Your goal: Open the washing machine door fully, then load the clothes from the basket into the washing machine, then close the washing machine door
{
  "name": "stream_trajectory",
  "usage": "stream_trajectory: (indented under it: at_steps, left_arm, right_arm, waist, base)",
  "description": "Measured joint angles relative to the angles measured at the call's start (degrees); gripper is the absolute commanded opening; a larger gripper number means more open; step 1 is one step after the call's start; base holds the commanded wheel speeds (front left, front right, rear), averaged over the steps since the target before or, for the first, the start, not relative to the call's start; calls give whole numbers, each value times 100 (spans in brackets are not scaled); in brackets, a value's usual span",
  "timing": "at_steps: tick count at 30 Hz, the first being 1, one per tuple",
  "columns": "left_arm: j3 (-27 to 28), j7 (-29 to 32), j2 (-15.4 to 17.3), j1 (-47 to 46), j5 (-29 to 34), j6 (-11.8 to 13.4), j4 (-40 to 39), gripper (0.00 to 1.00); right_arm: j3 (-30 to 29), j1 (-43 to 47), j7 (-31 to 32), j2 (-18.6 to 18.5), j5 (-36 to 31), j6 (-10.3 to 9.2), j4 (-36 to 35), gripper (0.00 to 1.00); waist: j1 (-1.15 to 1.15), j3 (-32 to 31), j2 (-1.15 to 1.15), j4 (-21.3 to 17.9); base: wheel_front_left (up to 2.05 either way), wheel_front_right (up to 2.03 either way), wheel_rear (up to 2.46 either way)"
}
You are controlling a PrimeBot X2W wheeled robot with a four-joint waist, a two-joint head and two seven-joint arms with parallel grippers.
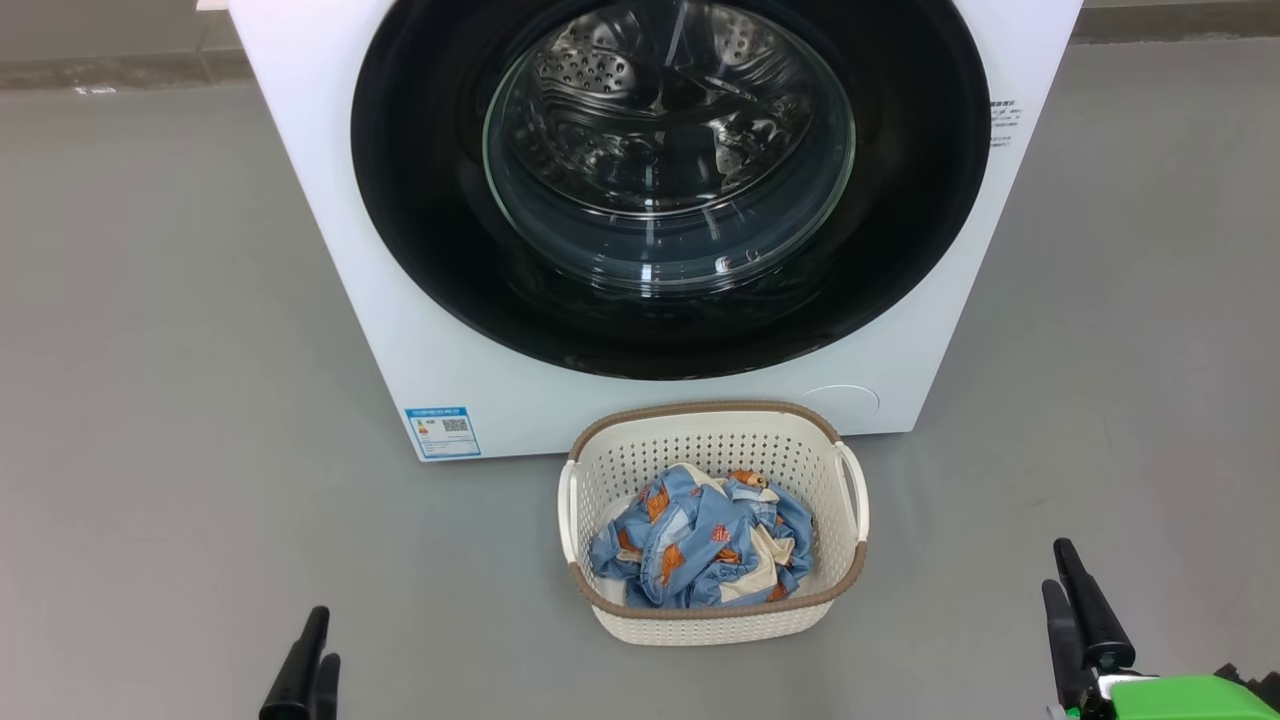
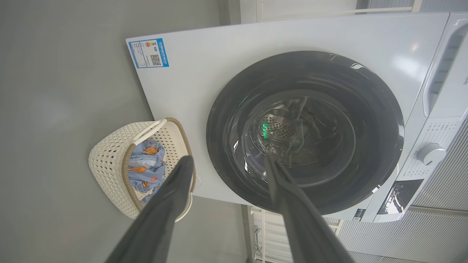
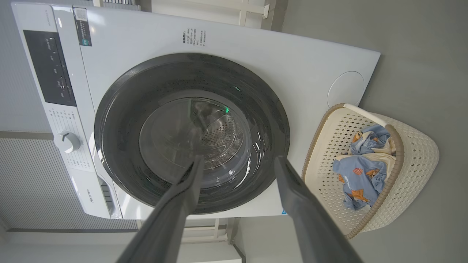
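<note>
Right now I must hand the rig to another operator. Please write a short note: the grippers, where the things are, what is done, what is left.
Left gripper: jaws open, empty, low at the left, clear of everything.
Right gripper: jaws open, empty, low at the right.
Door: looks shut, flush on the machine.
Basket: on the floor just before the machine, between the grippers.
Clothes: bundled inside the basket.
Done: nothing yet.
Left: open the door fully, load the clothes, close the door.
</note>
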Motion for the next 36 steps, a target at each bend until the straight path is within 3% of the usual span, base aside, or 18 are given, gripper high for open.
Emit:
stream_trajectory:
  at_steps: [6,15,36]
  left_arm:
    - [-37,-80,31,-2,196,0,-8,100]
    - [-3,-238,31,-5,966,0,-68,100]
    - [47,-586,36,-7,3281,-1,-439,100]
  right_arm:
    - [30,0,-77,-10,-428,0,-116,100]
    - [88,1,-227,-45,-1356,0,-403,100]
    - [388,1,-575,-326,-3591,0,-710,100]
  waist:
    - [0,1,0,4]
    - [0,-1,0,18]
    - [0,14,0,57]
  base:
    - [0,0,0]
    - [0,0,0]
    - [0,0,0]
